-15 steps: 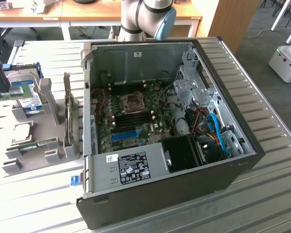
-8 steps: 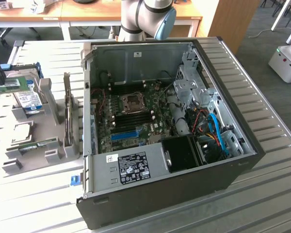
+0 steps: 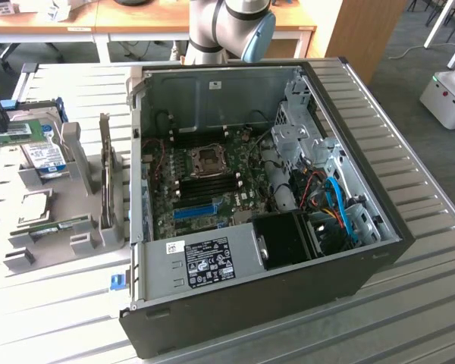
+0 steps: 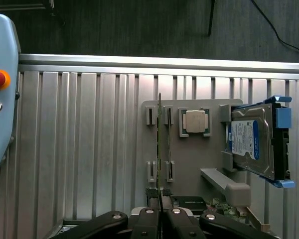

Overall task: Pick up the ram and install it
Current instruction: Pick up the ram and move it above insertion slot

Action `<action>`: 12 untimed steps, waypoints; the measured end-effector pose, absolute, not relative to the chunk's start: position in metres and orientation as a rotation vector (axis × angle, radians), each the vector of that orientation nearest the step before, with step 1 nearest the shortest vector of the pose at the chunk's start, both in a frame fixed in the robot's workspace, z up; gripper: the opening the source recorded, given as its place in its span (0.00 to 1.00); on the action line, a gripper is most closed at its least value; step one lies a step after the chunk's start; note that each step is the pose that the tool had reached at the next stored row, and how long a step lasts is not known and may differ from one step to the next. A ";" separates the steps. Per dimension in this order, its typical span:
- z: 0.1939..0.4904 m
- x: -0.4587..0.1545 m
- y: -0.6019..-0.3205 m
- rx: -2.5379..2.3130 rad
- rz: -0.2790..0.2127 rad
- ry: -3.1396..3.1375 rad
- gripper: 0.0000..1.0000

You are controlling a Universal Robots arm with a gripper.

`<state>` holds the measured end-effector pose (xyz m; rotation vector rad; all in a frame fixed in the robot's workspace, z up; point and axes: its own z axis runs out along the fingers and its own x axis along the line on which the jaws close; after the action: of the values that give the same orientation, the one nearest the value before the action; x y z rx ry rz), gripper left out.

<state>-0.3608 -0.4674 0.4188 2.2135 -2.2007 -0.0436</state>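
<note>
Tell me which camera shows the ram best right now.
The exterior view: the ram shows its long green side, held in the gripper above the gray holder. The wrist view catches the ram edge-on, a thin line.

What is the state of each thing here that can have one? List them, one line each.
Case: open, side panel off.
Ram: held in the gripper, not installed.
Memory slots: empty.
Hard drive: propped on edge in the tray.
Processor: flat in its tray pocket.
End effector: shut, holding the ram.
</note>
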 end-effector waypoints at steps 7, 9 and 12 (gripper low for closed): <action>0.425 -0.361 -0.467 2.213 -0.044 -2.201 0.12; 0.427 -0.361 -0.467 2.213 -0.044 -2.201 0.12; 0.427 -0.361 -0.467 2.214 -0.044 -2.201 0.12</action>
<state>-0.3607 -0.4674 0.4274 2.2136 -2.2007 -0.0436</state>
